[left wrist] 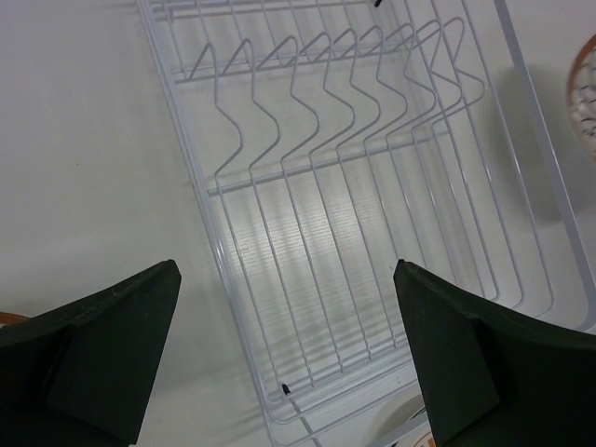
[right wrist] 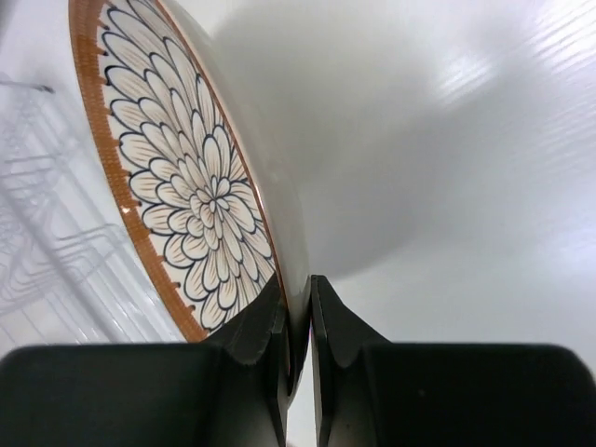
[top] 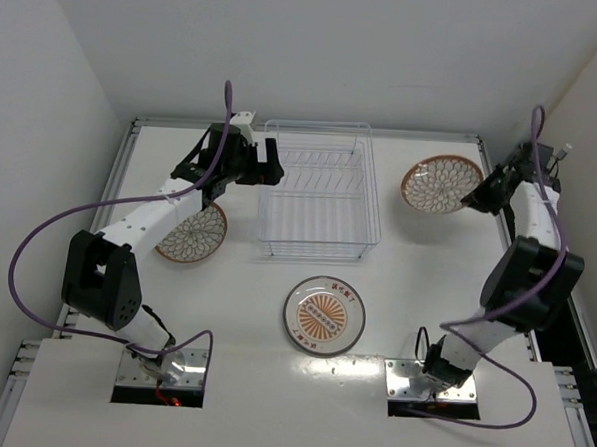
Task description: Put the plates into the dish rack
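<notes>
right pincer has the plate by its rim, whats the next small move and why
Probably carry the petal-patterned plate left toward the dish rack, keeping it on edge: the right pincer is shut on its rim, the plate stands tilted, and the rack's slots are empty.

Pose: left arm stretched far forward, left gripper (top: 265, 170) spread wide at the dish rack's (top: 372, 202) left rim; right arm reaching forward, bent at the elbow, right of the rack, right gripper (top: 478, 200) pinched on a plate (top: 439, 183) edge.
</notes>
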`<state>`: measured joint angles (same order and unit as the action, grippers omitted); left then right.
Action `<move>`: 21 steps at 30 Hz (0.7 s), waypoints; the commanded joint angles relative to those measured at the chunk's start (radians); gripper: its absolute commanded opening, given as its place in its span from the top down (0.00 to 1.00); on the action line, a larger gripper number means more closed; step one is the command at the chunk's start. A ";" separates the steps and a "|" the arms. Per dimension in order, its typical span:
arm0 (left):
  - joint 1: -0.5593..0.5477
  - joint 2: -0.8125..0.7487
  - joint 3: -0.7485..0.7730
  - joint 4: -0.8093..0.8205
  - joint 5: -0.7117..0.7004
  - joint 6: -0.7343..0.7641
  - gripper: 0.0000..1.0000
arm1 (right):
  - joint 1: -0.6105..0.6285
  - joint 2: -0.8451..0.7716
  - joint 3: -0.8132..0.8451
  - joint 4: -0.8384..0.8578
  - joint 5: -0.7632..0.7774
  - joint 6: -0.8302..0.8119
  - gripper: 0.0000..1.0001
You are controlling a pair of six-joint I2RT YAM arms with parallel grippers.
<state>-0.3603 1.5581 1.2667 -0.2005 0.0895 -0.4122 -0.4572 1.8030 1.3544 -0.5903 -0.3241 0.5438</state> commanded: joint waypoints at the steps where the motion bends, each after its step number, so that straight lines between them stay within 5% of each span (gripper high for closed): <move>1: -0.003 0.005 0.039 0.009 -0.028 -0.007 0.01 | 0.112 -0.295 0.125 -0.005 0.323 0.102 1.00; 10: -0.003 0.005 0.039 0.000 -0.046 -0.007 0.01 | 0.564 -0.226 0.521 -0.206 0.939 0.030 1.00; 17: -0.003 0.005 0.039 0.000 -0.047 -0.007 0.01 | 0.767 0.063 0.898 -0.357 1.181 -0.022 1.00; 21: -0.003 0.005 0.039 0.000 -0.047 -0.016 0.01 | 0.831 0.144 0.957 -0.364 1.284 -0.079 1.00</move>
<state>-0.3603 1.5581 1.2667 -0.2192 0.0509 -0.4168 0.3435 1.9652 2.2215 -1.0000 0.7647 0.5041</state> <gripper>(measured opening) 0.991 0.066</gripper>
